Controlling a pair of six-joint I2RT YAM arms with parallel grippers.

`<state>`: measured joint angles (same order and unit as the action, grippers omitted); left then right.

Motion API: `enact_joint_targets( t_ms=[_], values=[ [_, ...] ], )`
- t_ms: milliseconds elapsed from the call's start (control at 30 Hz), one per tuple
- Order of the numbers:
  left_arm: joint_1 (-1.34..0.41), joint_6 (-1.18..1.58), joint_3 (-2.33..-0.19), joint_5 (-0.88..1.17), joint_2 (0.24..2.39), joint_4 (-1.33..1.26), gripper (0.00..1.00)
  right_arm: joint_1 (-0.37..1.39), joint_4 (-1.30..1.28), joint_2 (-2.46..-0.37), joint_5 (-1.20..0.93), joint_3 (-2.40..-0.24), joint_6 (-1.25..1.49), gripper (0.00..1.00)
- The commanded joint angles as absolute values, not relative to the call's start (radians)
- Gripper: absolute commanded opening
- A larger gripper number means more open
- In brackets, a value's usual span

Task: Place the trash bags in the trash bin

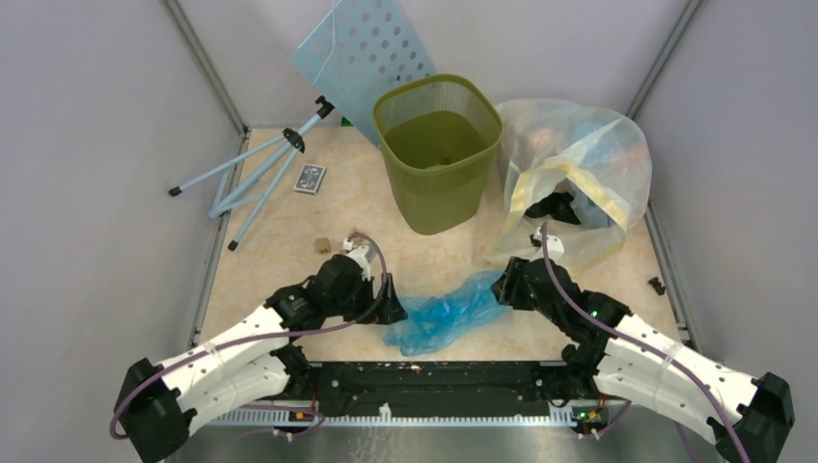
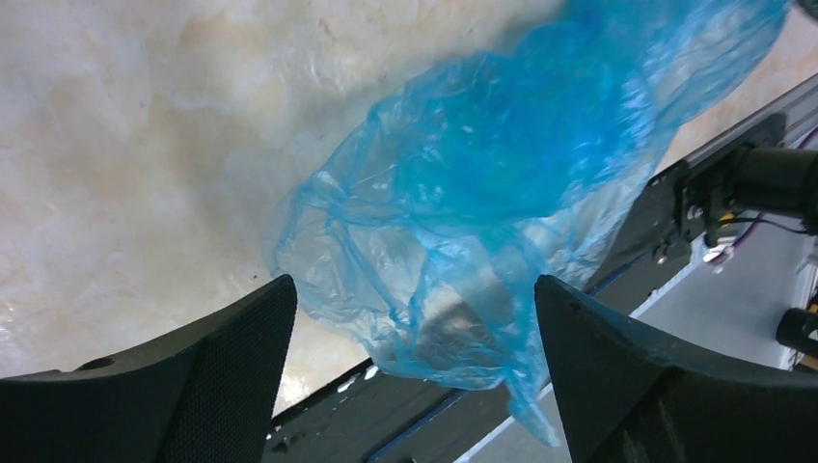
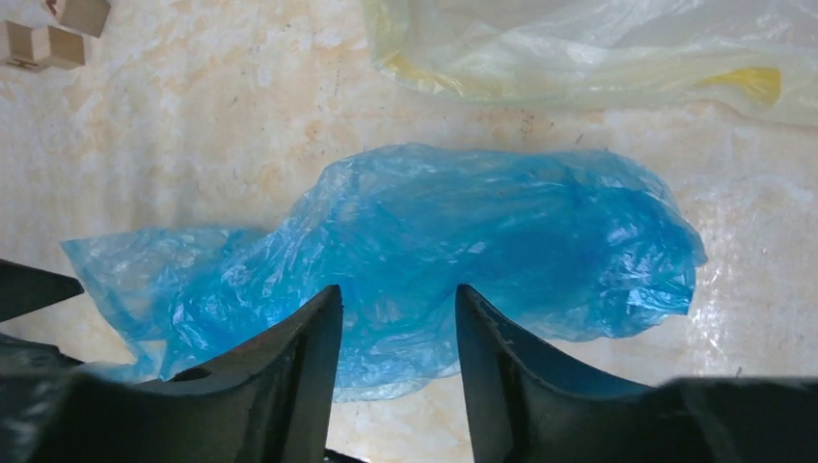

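Note:
The trash bag (image 1: 449, 313) is crumpled in the air just above the table near the front edge, thin light-blue plastic, between my two grippers. My left gripper (image 1: 394, 307) sits at its left end. In the left wrist view that gripper (image 2: 415, 289) is wide open, with a loose corner of the bag (image 2: 502, 164) hanging in the air above the table between the fingers and untouched. My right gripper (image 1: 502, 286) sits at the bag's right end. In its wrist view it (image 3: 397, 289) is partly open just above the bag (image 3: 463, 231), pinching nothing. The olive-green trash bin (image 1: 439, 198) stands upright at the back centre.
A large clear yellowish bag (image 1: 579, 164) stuffed with items lies right of the bin. A perforated light-blue panel (image 1: 362, 48) leans behind the bin. A folded tripod (image 1: 260, 169), a card box (image 1: 310, 178) and small wooden blocks (image 1: 321, 244) lie at the left. A black rail (image 1: 424, 376) runs along the near edge.

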<state>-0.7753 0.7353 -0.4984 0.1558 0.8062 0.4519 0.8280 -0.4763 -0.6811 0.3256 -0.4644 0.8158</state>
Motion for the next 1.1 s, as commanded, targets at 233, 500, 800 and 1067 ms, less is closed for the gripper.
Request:
enact_joint_targets(
  t_ms=[233, 500, 800, 1067],
  values=[
    [-0.778, 0.724, -0.431, 0.133, 0.996, 0.159, 0.39, 0.824, -0.412, -0.699, 0.025, -0.567, 0.432, 0.63],
    [-0.766, 0.514, -0.629, -0.037, 1.099, 0.169, 0.0, 0.824, -0.154, -0.826, -0.284, -0.601, 0.343, 0.62],
    [-0.766, 0.469, -0.766, 0.088, 1.077, 0.306, 0.0, 0.825, -0.142, -0.997, -0.304, -0.702, 0.174, 0.69],
    [-0.765, 0.501, -0.783, 0.113, 1.034, 0.33, 0.0, 0.852, -0.05, -1.073, -0.335, -0.691, 0.087, 0.73]
  ],
)
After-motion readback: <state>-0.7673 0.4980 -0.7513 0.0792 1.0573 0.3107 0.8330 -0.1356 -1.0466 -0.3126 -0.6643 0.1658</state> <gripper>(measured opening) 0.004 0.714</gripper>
